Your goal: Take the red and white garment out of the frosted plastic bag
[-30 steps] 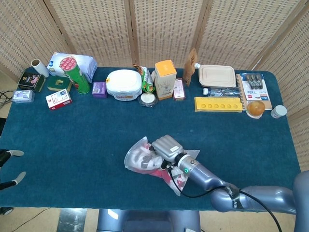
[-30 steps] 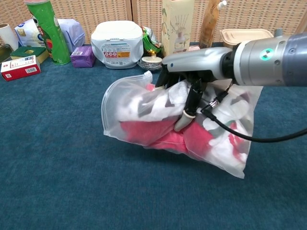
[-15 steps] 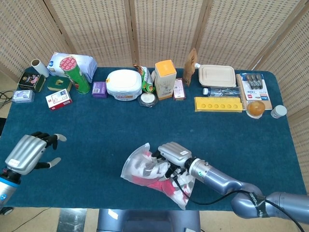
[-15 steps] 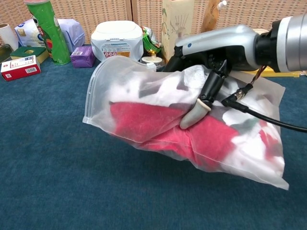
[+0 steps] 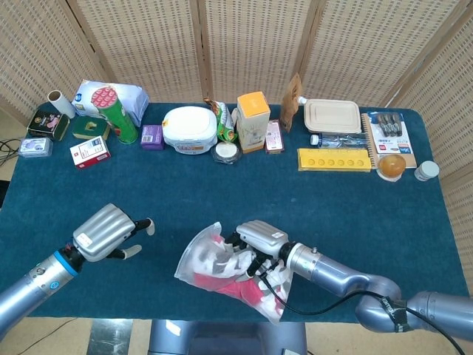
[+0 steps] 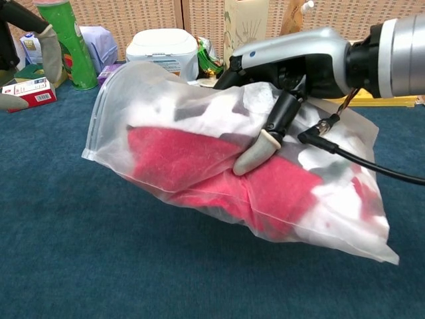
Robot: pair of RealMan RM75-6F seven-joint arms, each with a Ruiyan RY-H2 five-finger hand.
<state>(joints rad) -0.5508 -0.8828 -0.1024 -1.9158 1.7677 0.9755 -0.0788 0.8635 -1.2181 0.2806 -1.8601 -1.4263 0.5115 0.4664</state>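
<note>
My right hand [image 5: 256, 238] grips the frosted plastic bag [image 6: 219, 166] from above, near the front edge of the blue table [image 5: 332, 200]. The red and white garment [image 6: 199, 166] is inside the bag. My left hand [image 5: 107, 231] holds nothing, its fingers spread, well left of the bag.

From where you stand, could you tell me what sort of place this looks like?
Probably a robot test setup, not a home: a blue-covered table, woven folding screens behind, and assorted household goods lined along the far edge, such as the green canister.
</note>
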